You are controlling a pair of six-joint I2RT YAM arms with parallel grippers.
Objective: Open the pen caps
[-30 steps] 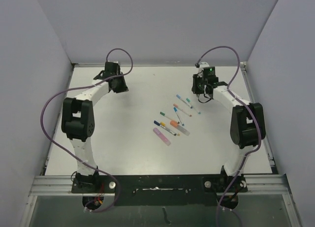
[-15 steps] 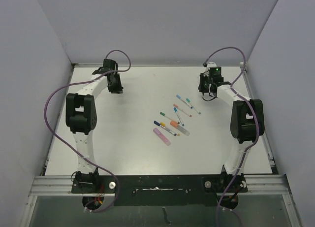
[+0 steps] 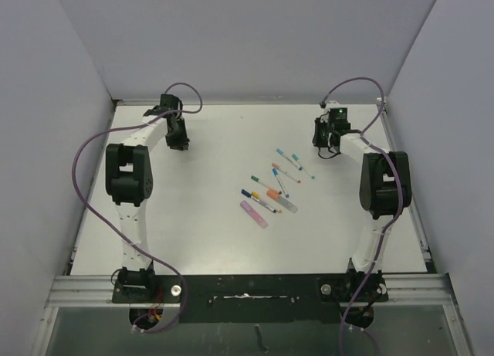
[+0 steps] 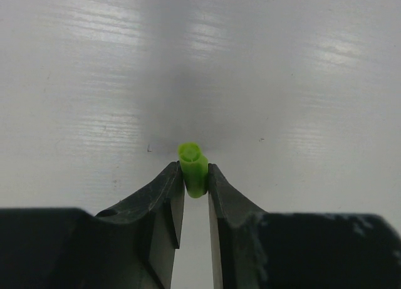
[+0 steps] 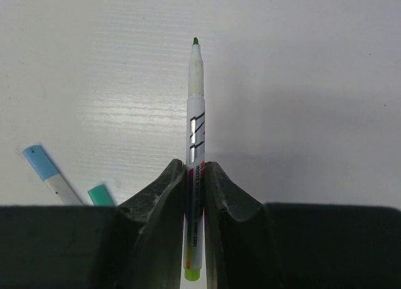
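At the far left of the table, the left gripper is clenched on a stubby green pen cap, whose open end points away from the fingers. A cluster of pens lies loose right of centre. At the far right, the right gripper grasps an uncapped green-tipped pen low on its barrel. A blue-capped pen lies on the table to its left.
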